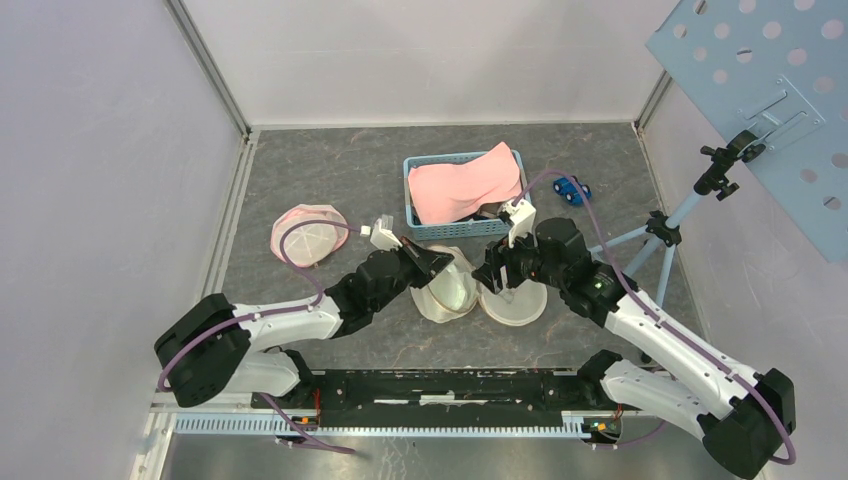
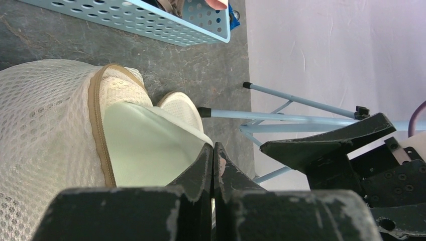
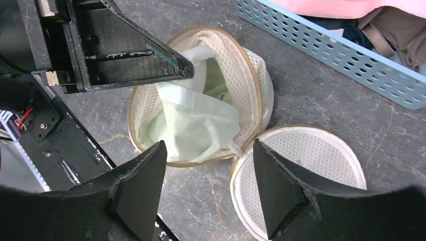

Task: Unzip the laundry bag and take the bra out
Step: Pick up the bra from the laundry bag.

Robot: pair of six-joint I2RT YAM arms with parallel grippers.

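Pinching the bra (image 2: 145, 145) in the unzipped laundry bag (image 2: 45, 125), left gripper (image 2: 213, 150) clamped, right gripper (image 3: 208, 145) spread, empty

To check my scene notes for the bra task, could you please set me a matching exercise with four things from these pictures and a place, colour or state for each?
Things:
1. laundry bag
2. bra
3. pink cloth
4. right gripper

Descriptions:
A. lying in the blue basket
B. jaws open
C. unzipped, lid flopped aside
D. pale green, inside the mesh

Pairs: 1-C, 2-D, 3-A, 4-B.
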